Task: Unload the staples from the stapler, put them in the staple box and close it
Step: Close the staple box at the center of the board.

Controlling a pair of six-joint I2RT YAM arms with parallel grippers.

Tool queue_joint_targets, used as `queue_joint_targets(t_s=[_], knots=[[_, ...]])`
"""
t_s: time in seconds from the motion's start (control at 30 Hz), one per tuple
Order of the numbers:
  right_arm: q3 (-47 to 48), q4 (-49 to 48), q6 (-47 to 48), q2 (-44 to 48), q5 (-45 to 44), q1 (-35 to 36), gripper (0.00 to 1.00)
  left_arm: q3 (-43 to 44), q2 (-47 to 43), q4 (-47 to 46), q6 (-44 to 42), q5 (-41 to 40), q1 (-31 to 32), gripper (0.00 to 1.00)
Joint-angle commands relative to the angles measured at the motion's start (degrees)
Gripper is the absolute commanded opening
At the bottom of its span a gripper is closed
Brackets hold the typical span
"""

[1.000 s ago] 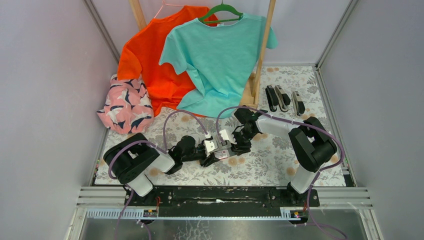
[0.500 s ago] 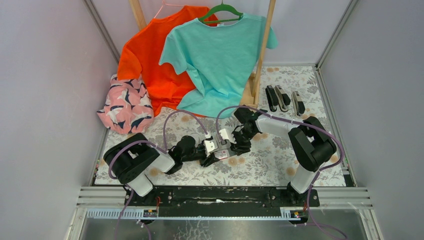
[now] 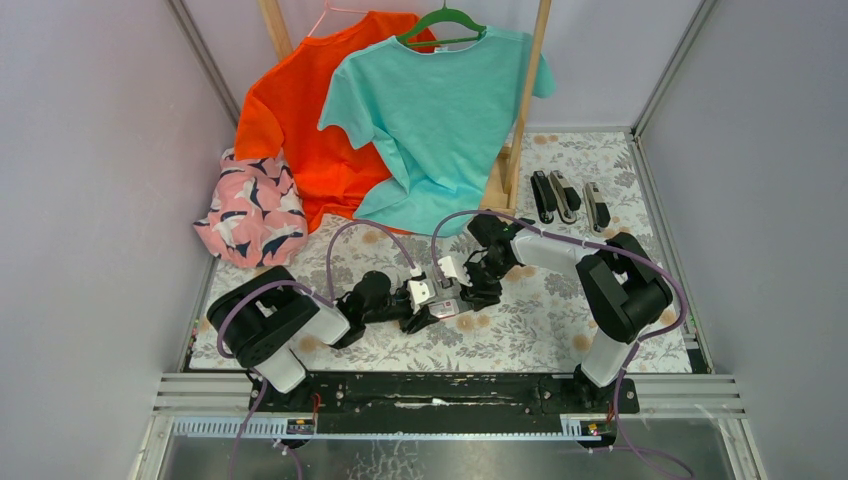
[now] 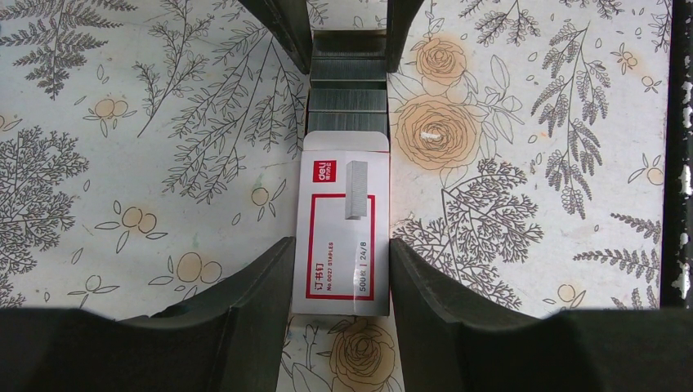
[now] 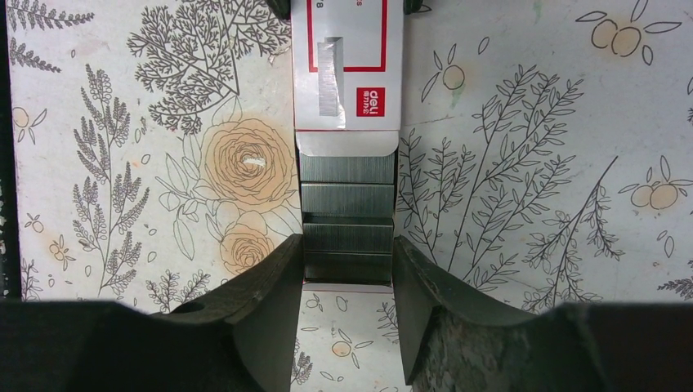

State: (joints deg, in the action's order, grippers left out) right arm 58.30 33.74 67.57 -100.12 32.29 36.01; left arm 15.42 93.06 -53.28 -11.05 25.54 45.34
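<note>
Right now the left gripper (image 4: pixel 341 253) is clamped on the sides of a small white-and-red box (image 4: pixel 342 204), pinning it to the cloth (image 4: pixel 122 163) so it cannot slide. Straight ahead of it, the right gripper (image 5: pixel 347 249) is closed on the end of the tray (image 5: pixel 347 287) that sticks out of the box's open flap, its 2 fingers squeezing the tray's sides. Stacked rows of staples (image 5: pixel 347 200) fill the tray, between and just ahead of those fingers. The opposed holds look meant for sliding tray and box against each other. 3 staplers (image 3: pixel 565 197) lie close together, far beyond the right gripper, untouched, so emptying one seems not yet begun. A tiny silvery sliver (image 5: pixel 253 162) lies just beside the tray.
</note>
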Motion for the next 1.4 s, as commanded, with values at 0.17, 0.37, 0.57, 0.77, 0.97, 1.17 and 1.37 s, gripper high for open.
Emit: queue_joint_targets(t_s=[0.17,0.37,0.57,0.77,0.97,1.17,1.37], knots=[[0.5,1.9,3.1,-0.3,3.2,1.4,0.49,0.6,1.9,2.9,-0.6,-0.2,0.2,0.52],[0.5,1.1,2.5,-0.5,2.5,1.7,0.49,0.8,2.1,3.2,-0.6,0.0,0.2,0.52],[0.8,0.4,0.8,-0.6,2.5,1.8,0.48,0.9,2.0,3.3,-0.7,-0.1,0.3,0.52],[0.9,-0.2,-0.1,-0.8,2.4,1.7,0.48,0.8,1.9,3.4,-0.8,-0.3,0.2,0.52],[1.0,-0.4,-0.9,-0.8,2.3,1.9,0.48,0.8,2.0,3.4,-0.8,-0.3,0.3,0.53],[1.0,-0.6,-0.9,-1.0,1.7,2.0,0.5,0.7,1.8,3.2,-0.8,-0.6,0.2,0.53],[1.4,-0.9,-2.0,-0.2,0.6,1.9,0.58,-0.1,1.2,2.4,-0.5,-1.3,0.3,0.56]])
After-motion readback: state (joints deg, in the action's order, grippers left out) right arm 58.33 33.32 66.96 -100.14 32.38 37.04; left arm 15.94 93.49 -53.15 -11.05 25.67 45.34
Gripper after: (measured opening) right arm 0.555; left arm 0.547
